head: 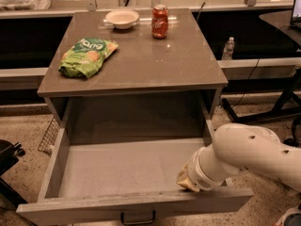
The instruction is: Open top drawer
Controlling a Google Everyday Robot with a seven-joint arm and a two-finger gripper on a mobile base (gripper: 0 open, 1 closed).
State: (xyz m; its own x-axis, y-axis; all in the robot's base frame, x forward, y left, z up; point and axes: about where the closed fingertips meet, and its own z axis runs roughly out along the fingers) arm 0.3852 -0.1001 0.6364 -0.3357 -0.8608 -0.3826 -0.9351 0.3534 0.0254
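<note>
The top drawer (127, 166) of the grey-brown cabinet stands pulled far out, showing a wide plain grey tray with nothing in it. Its front panel (141, 205) is at the bottom of the view, with the small dark bar handle (138, 218) at its centre. My gripper (186, 185) is at the end of the white arm (254, 157), which comes in from the right. It sits at the inner side of the front panel's top edge, near the drawer's right end, and the wrist mostly hides it.
On the cabinet top (155, 65) lie a green snack bag (87, 55), a white bowl (122, 18) and a red soda can (160, 21). A water bottle (228, 48) stands behind on the right. A wire rack (49, 138) and a black chair base (7, 166) are on the left.
</note>
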